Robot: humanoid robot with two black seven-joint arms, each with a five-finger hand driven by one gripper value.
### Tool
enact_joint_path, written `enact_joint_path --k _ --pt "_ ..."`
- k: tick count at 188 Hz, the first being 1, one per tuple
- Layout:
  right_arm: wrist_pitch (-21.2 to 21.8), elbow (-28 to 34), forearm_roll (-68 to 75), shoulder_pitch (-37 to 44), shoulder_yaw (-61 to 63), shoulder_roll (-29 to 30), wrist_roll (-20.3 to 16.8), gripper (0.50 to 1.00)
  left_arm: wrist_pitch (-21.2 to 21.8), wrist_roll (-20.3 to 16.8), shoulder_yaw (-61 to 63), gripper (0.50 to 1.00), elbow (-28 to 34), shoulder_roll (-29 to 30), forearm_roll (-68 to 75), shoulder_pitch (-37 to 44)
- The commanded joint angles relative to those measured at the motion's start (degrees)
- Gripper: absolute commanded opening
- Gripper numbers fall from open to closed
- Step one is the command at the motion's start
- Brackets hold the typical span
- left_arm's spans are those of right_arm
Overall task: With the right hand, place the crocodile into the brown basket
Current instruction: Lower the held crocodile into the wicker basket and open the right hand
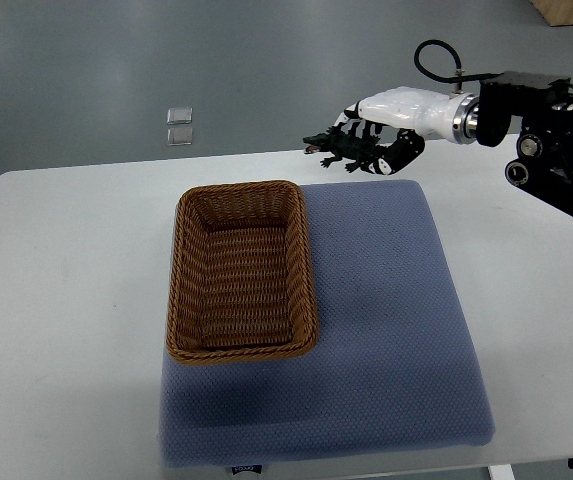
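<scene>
The right hand has its fingers clamped on the crocodile, whose head points left. Both are beyond the basket, off its far right corner, not over it. The basket holds nothing and lies on the mat, which spreads right of the basket on the table.

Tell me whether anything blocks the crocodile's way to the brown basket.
Nothing visible does. The dark green toy crocodile, held in the white right hand, is right of and beyond the brown woven basket; only blue padded mat lies between them.
</scene>
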Motion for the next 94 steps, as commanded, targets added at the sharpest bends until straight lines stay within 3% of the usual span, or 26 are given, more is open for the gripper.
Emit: enact_joint_path --k 1,60,94 --pt "0.15 0.67 0.6 0.61 -0.02 3.69 1.02 0.572 0.0 0.0 0.0 1.0 0.0 0.0 0.0 0.0" --pt "0.33 0.41 -0.02 -0.7 -1.16 14.68 1.29 0.582 0.0 0.0 0.09 1.0 0.0 0.0 0.0 0.0" --pt "0.33 -0.03 -0.37 -2.46 -4.06 17.67 1.2 0.594 0.0 0.0 0.09 1.0 0.0 0.0 0.0 0.0"
